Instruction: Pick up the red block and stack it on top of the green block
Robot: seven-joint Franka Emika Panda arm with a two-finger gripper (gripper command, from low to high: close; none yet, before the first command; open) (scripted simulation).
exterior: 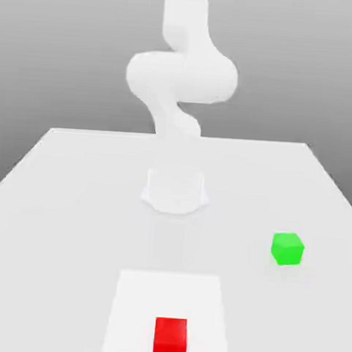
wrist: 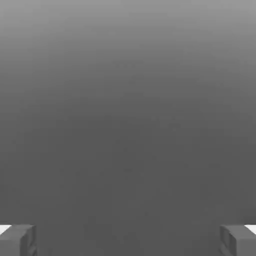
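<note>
With the fingers (wrist: 20, 240) spread fully open and empty, the red block (exterior: 170, 338) on the bench (exterior: 75, 202) appears light, rigid and matte; grasp its opposite flat sides.

Table (exterior: 67, 202): flat, matte, white to very pale grey, unmarked; it spans the lower half of the exterior view and narrows toward a straight far edge. Near the front edge, centred, a brighter white rectangular patch (exterior: 138, 308) lies flush with the surface. Backdrop (exterior: 62, 55) behind the far edge: plain grey, featureless, lighter at the top and darkening down to the table line; no seams or corners can be made out. Lighting even and diffuse, soft shading only, no hard shadows. Hand view: a smooth grey field (wrist: 128, 110), lighter at one edge and grading steadily darker across, without texture.
</note>
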